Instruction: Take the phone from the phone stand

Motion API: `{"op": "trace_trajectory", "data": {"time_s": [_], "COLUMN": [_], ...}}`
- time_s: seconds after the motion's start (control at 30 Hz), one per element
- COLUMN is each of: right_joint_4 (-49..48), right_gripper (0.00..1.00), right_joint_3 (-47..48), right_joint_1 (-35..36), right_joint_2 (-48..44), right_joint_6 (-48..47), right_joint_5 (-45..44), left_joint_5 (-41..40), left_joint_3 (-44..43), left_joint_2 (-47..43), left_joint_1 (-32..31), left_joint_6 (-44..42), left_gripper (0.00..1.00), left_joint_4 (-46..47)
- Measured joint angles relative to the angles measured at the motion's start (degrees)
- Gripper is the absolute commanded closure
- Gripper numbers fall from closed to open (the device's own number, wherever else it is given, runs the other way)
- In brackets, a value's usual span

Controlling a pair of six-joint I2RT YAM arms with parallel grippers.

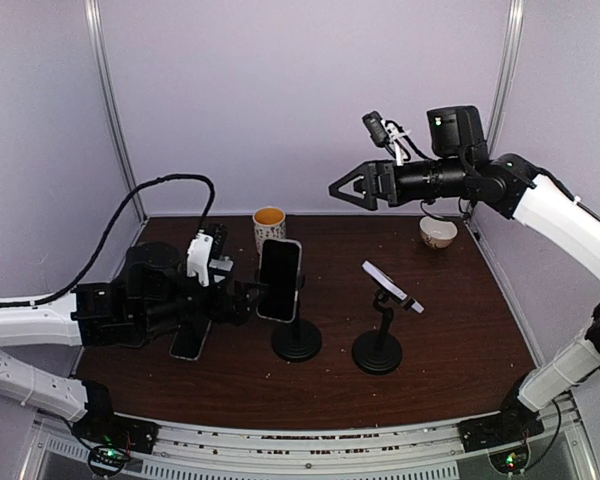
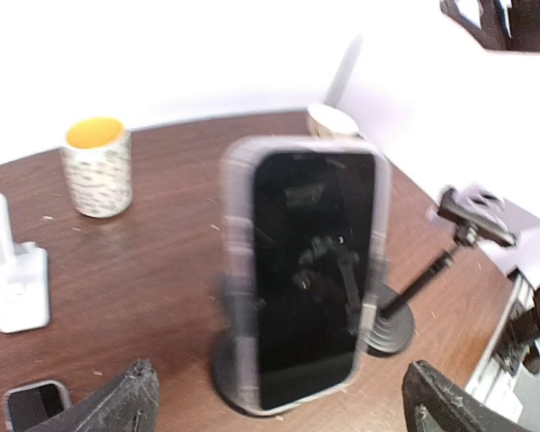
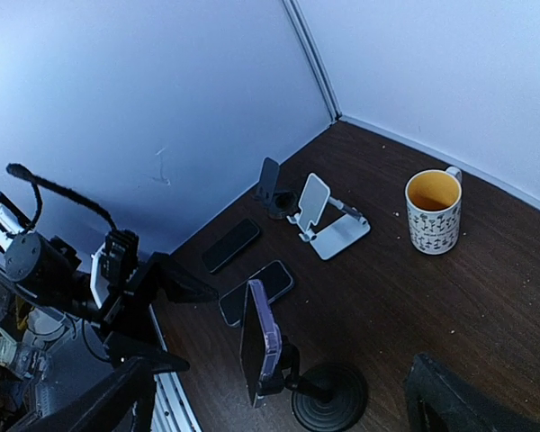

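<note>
Phone (image 1: pixel 279 280) on phone stand (image 1: pixel 296 341) | ahead of left gripper (image 2: pixel 279 382), jaws spread | right gripper (image 1: pixel 336 187) spread, well apart

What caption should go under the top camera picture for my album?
Open left gripper faces the phone on its stand; open right gripper hovers high above.

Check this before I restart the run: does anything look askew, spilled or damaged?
Nothing spilled or broken. One phone stands upright on its stand; the other phone sits tilted nearly flat on the second stand, apparently just its angle. The mug is upright.
</note>
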State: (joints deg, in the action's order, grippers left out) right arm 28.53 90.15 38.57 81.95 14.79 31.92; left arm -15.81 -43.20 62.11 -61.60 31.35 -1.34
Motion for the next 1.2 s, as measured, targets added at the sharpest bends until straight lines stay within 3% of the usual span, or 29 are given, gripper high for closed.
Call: {"op": "trace_trajectory", "data": {"time_s": [0.2, 0.53, 1.2], "right_joint_4": [3.7, 7.0, 5.7], "right_gripper": [0.06, 0.15, 0.56], "right_joint_3": [6.6, 12.1, 12.7], "right_joint_1": [4.5, 7.5, 9.2], "right_joint_2": [7.5, 18.3, 27.0], "right_joint_6": [-1.1, -1.6, 0.2], "right_joint_5": [-1.2, -0.5, 7.8], "left_joint_5": [2.6, 3.9, 3.0], "left_joint_3": [4.6, 4.6, 4.6], "left_joint_2": [-7.5, -8.3, -9.4], "left_joint_1": [6.7, 8.2, 10.7], "left_joint_6": [-1.3, -2.8, -2.8], "left_gripper": [0.02, 0.02, 0.02], "left_joint_4": [1.8, 2.8, 2.5]}}
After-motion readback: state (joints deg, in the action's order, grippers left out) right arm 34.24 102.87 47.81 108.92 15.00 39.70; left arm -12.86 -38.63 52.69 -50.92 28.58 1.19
